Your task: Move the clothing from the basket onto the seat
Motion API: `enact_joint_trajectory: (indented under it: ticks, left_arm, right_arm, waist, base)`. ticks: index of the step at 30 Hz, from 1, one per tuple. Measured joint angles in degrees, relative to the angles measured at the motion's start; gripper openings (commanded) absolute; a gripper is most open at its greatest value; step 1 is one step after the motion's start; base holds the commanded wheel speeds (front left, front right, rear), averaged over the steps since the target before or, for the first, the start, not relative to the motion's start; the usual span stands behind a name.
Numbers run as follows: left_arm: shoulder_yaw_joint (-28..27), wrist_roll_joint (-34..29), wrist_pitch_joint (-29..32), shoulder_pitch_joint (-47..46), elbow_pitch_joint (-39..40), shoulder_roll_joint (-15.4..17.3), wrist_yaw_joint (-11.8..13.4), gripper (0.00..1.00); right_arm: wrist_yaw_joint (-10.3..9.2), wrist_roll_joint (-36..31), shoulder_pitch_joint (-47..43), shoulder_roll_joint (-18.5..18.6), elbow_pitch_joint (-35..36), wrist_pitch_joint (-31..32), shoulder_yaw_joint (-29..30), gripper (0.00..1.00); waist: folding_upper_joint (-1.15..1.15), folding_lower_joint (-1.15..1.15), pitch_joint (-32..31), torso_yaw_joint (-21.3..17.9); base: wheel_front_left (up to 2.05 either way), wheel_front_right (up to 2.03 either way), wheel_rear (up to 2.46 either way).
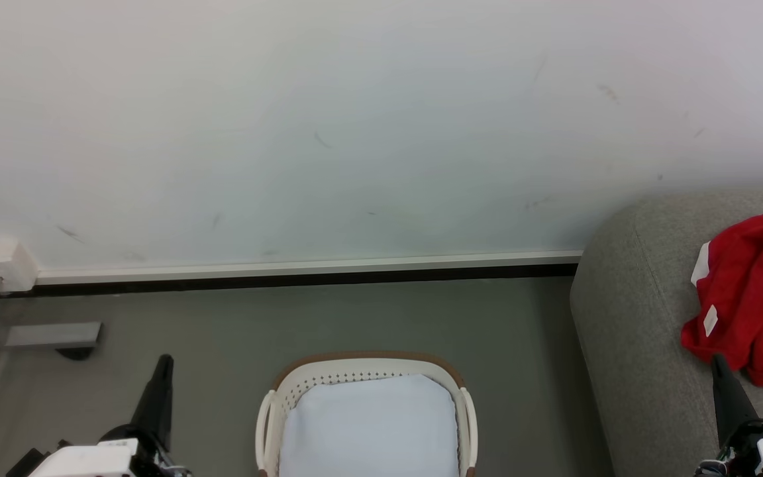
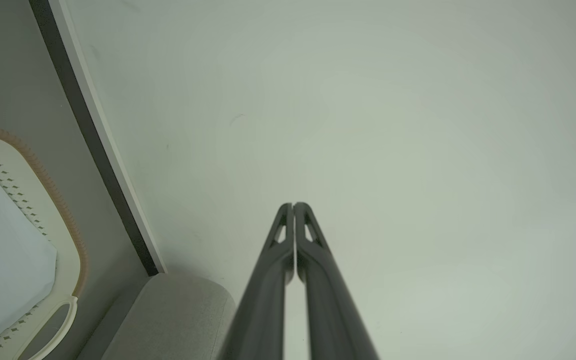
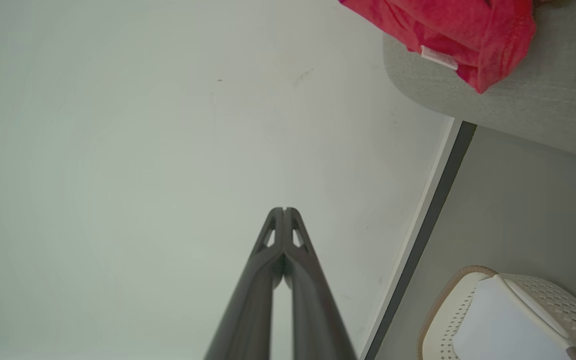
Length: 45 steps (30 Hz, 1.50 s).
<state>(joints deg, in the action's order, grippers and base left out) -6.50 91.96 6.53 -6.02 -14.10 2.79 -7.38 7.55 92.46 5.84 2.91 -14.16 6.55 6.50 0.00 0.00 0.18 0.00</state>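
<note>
Left claw (image 2: 293, 205) and right claw (image 3: 284, 210) both clenched, empty. Basket (image 1: 369, 362) between them holds its pale lining (image 1: 368, 424), no red seen inside. Beyond, red clothing (image 1: 746, 298) lies heaped on the seat (image 1: 633, 318); the move looks done.

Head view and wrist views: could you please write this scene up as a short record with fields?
basket: on the floor near the wall, lined with pale cloth; no red garment in the part shown
seat: grey sofa, to the basket's right
clothing: red heap lying on the seat, near its rounded end
left gripper: shut, holding nothing
right gripper: shut, holding nothing
</note>
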Motion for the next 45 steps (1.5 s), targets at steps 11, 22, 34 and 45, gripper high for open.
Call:
enact_joint_trajectory:
  ticks: [11,22,34,45]
  left_arm:
    - [0.0,0.0,0.0,0.0,0.0,0.0,0.0,0.0]
    - [-0.02,0.0,0.0,0.0,0.0,0.0,0.0,0.0]
    - [-0.01,0.0,0.0,0.0,0.0,0.0,0.0,0.0]
    - [-0.03,0.0,0.0,0.0,0.0,0.0,0.0,0.0]
  right_arm:
    - [0.0,0.0,0.0,0.0,0.0,0.0,0.01,0.0]
    - [0.0,0.0,0.01,-0.01,0.0,0.01,0.02,0.0]
    - [0.0,0.0,0.01,-0.01,0.0,0.01,0.02,0.0]
    - [0.0,0.0,0.01,-0.01,0.0,0.01,0.03,0.0]
  waist:
    - [0.0,0.0,0.0,0.0]
    - [0.0,0.0,0.0,0.0]
    - [0.0,0.0,0.0,0.0]
    - [0.0,0.0,0.0,0.0]
  base:
    - [0.0,0.0,0.0]
    - [0.0,0.0,0.0]
    - [0.0,0.0,0.0]
    - [0.0,0.0,0.0]
